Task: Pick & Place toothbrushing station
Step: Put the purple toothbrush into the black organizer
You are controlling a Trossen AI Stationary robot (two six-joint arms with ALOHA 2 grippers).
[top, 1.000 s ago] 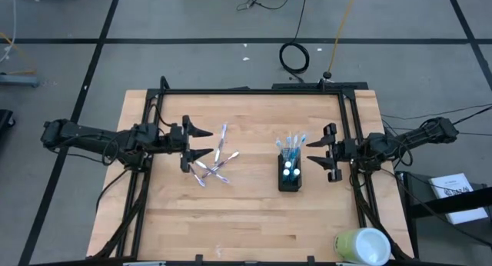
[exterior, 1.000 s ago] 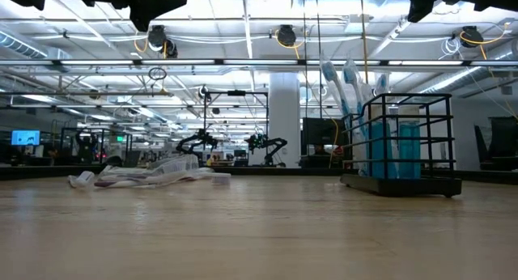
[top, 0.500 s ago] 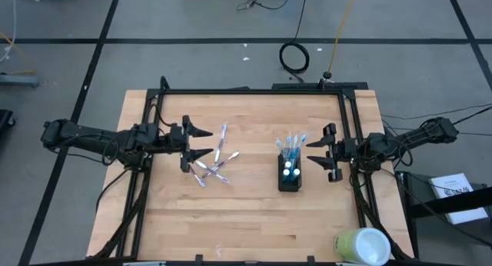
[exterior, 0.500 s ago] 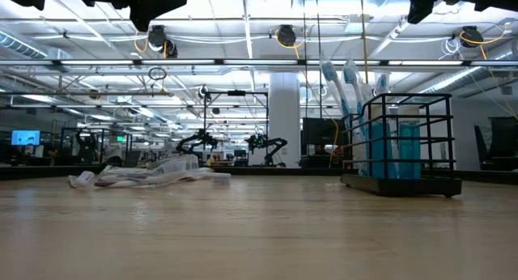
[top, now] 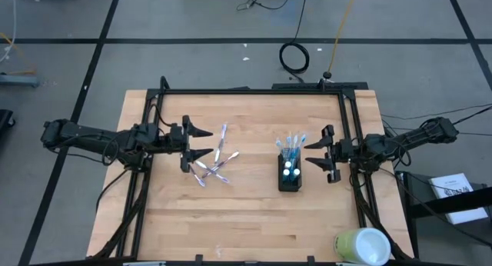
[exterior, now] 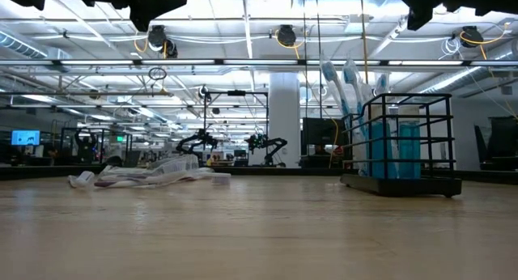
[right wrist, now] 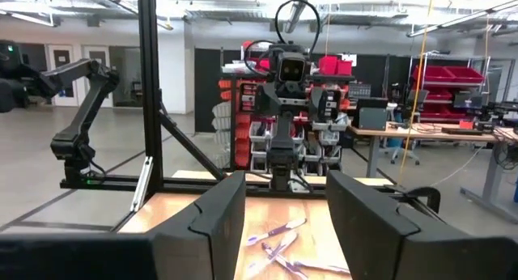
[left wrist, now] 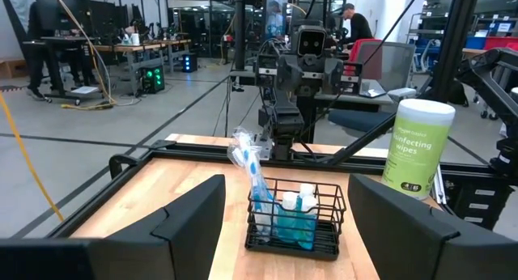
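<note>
The black wire-mesh holder (top: 290, 174) stands on the table right of centre, with blue-and-white toothbrushes (top: 292, 143) upright in its far end and white-capped tubes (top: 290, 170) in it; it also shows in the low view (exterior: 401, 142) and the left wrist view (left wrist: 295, 218). Several loose toothbrushes (top: 214, 164) lie in a heap left of centre. My left gripper (top: 204, 143) is open, above the table just left of the heap. My right gripper (top: 314, 155) is open, just right of the holder, above the table.
A yellow-green and white wipes cylinder (top: 361, 245) stands at the table's near right corner. A black frame (top: 254, 91) runs along the far, left and right edges. Bare wood lies between the heap and the holder and toward the near edge.
My right gripper has moved a little toward the table's left, closer to the holder. Nothing else has moved.
</note>
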